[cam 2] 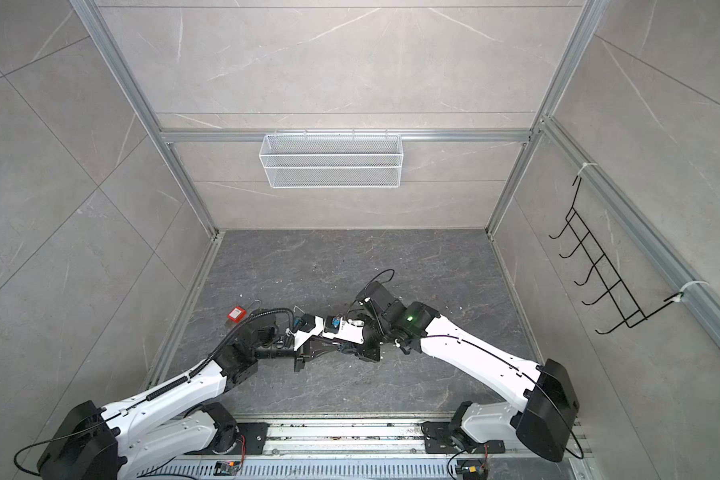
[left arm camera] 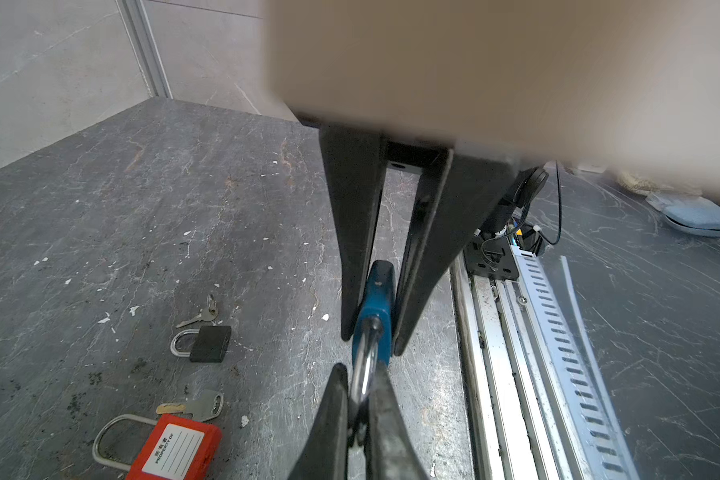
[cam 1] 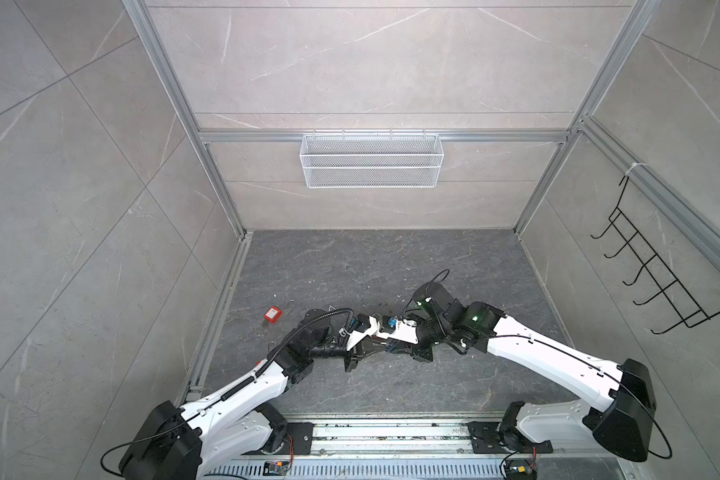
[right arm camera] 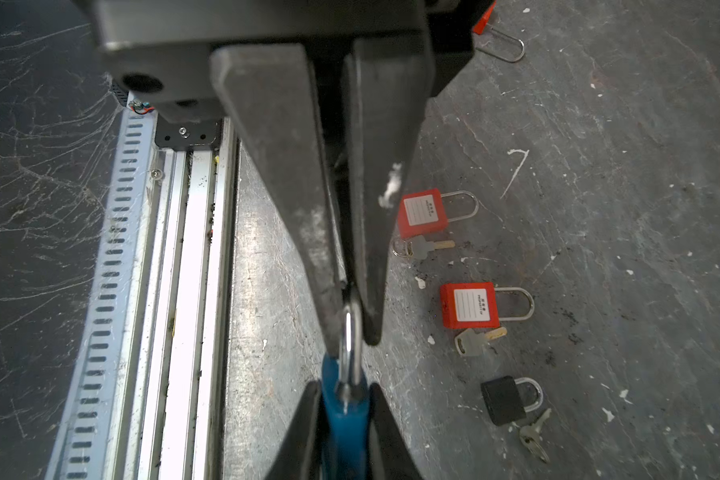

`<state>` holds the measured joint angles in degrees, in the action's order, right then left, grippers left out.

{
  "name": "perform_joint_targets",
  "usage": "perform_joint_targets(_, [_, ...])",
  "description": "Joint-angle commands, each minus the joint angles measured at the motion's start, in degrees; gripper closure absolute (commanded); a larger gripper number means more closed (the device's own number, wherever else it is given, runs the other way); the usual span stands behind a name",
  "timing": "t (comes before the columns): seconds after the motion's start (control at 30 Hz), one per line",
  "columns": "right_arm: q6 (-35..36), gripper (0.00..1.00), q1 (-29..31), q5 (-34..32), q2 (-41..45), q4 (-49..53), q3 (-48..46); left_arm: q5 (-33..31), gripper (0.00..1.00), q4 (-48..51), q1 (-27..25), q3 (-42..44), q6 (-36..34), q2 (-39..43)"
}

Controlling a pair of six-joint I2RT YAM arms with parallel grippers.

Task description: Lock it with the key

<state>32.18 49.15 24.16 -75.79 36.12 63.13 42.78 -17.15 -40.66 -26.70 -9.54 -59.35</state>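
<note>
The blue padlock (left arm camera: 376,299) hangs clear of the table (left arm camera: 184,187), near the front rail (left arm camera: 495,332), held between the two grippers. The right gripper (right arm camera: 344,390) is clamped on the body. The left gripper (left arm camera: 360,376) is pinched tight on the steel shackle (right arm camera: 350,328). No key shows in this padlock, and its keyhole end is hidden. Loose keys (left arm camera: 200,405) lie on the table beside a red padlock (left arm camera: 175,449) and a black padlock (left arm camera: 211,343).

Handling, as judged: the padlock is small, rigid and dense. The round, polished shackle is probably slippery and may pivot between the pads. Take the body across its flat faces, leaving the keyhole end free.
</note>
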Motion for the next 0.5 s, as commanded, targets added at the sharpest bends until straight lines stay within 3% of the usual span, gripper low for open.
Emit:
perform_joint_targets(0.0, [1.9, 1.0, 2.52, 9.72, -0.72, -31.41, 7.08, 10.4, 1.0, 1.39, -2.34, -3.07, 0.22, -0.96])
perform_joint_targets(0.13, [3.18, 1.0, 1.61, 8.5, -0.43, -21.08, 7.84, 11.07, 1.0, 5.17, 2.01, -4.81, -1.27, 2.39])
perform_joint_targets(0.3, [1.01, 1.0, -1.15, 6.0, 3.54, -19.77, 1.72, 14.3, 1.0, 11.13, 8.13, -8.85, -2.95, 5.12])
perform_joint_targets(0.37, [0.88, 0.93, -2.58, 5.17, 4.48, -18.35, 0.96, 16.01, 1.0, 11.51, 10.32, -10.05, -2.38, 5.25])
perform_joint_targets(0.47, [0.14, 0.75, -5.36, 6.74, 5.38, -15.66, 1.06, 17.67, 1.0, 10.93, 12.82, -11.38, -1.24, 5.29])
